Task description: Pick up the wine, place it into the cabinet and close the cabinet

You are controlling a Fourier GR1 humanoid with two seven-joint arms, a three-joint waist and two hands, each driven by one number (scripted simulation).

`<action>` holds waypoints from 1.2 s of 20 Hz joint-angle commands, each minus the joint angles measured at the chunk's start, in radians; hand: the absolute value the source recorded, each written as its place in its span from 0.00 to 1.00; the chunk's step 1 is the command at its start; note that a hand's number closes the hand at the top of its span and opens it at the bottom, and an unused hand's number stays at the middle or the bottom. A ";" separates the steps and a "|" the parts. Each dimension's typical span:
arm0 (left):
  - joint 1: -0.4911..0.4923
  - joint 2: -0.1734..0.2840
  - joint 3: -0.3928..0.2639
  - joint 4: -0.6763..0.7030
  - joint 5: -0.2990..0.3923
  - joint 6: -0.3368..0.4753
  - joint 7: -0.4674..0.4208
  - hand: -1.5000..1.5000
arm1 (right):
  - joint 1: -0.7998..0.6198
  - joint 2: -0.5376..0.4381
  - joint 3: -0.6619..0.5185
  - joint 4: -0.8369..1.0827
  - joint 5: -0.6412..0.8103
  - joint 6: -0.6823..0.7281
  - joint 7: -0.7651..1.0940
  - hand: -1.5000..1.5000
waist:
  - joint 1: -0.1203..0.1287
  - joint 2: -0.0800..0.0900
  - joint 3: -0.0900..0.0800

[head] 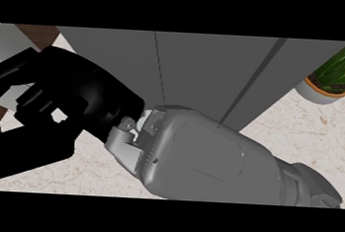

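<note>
While a grey forearm crosses from the lower right, its black hand fills the left side before the grey cabinet; its grasp cannot be told. No wine shows. A plant stands at right.

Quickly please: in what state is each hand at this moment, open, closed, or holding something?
Right hand: in view, very close to the camera; whether it is open or closed cannot be told, and no wine shows.
Left hand: not in view.
</note>
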 commanded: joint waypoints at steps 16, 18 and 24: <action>0.009 0.025 0.135 0.019 0.066 -0.039 0.078 0.00 | -0.104 -0.079 -0.196 0.664 -0.064 0.290 -0.369 1.00 | -0.047 0.001 0.002; -0.006 0.022 0.122 0.025 0.058 -0.049 0.076 0.00 | -0.090 -0.089 -0.187 0.670 -0.057 0.294 -0.376 1.00 | -0.063 0.003 0.001; -0.011 0.021 0.122 -0.011 0.106 -0.064 0.100 0.00 | -0.048 -0.153 -0.217 0.692 -0.072 0.345 -0.434 1.00 | -0.068 0.008 0.002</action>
